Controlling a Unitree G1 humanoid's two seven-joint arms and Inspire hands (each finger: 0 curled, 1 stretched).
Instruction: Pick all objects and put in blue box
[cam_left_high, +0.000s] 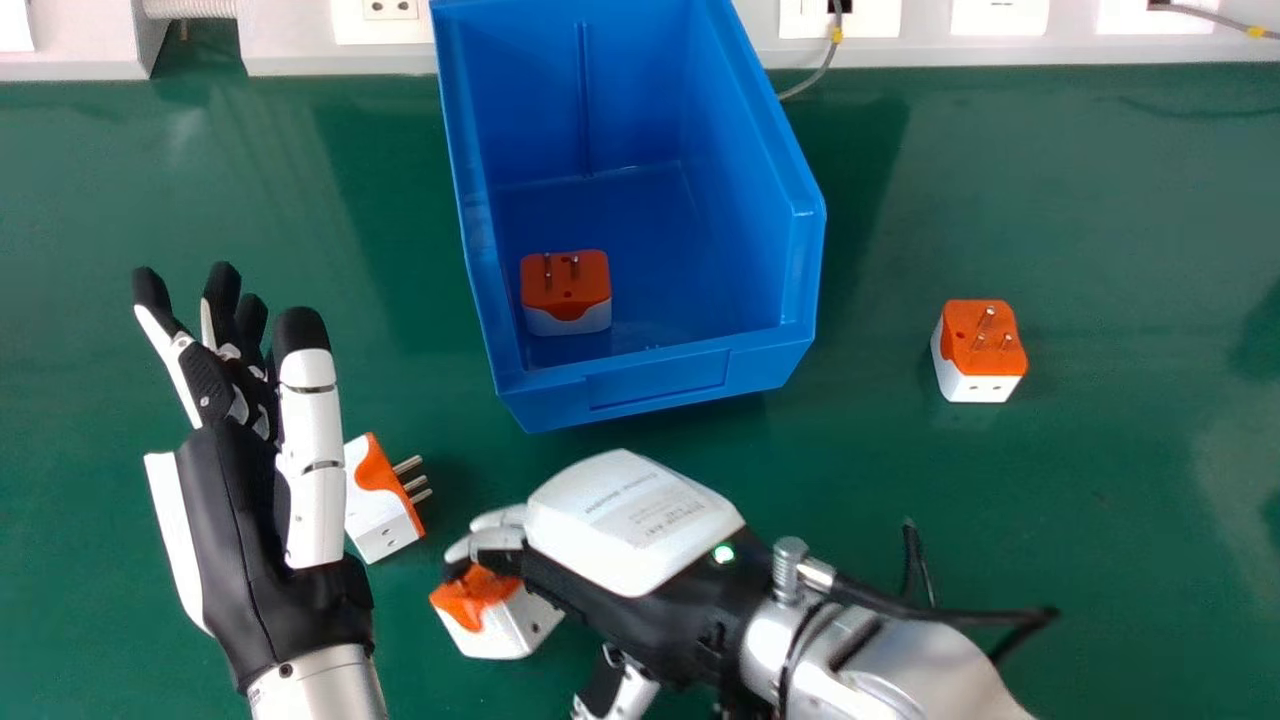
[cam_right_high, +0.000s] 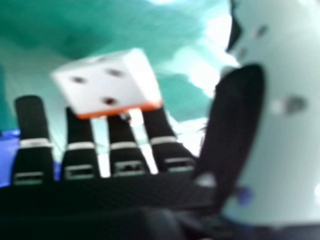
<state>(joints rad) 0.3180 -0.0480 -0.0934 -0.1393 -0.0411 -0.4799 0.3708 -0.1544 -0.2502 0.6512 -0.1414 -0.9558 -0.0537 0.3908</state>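
The right hand (cam_left_high: 630, 530) is low at the middle of the head view, its fingertips against the top of an orange and white adapter (cam_left_high: 500, 612). In the right hand view that adapter (cam_right_high: 107, 82) lies at the tips of the straight fingers of the right hand (cam_right_high: 125, 135), with the thumb apart from it. My left hand (cam_left_high: 265, 500) is open, palm inward, beside a second adapter (cam_left_high: 380, 500). A third adapter (cam_left_high: 980, 350) sits on the table at the right. Another one (cam_left_high: 566, 292) lies inside the blue box (cam_left_high: 655, 385).
The green table (cam_left_high: 1100, 500) stretches around the box on both sides. White socket panels (cam_left_high: 1000, 18) and a grey cable (cam_left_high: 815, 75) run along the back edge, behind and beside the box.
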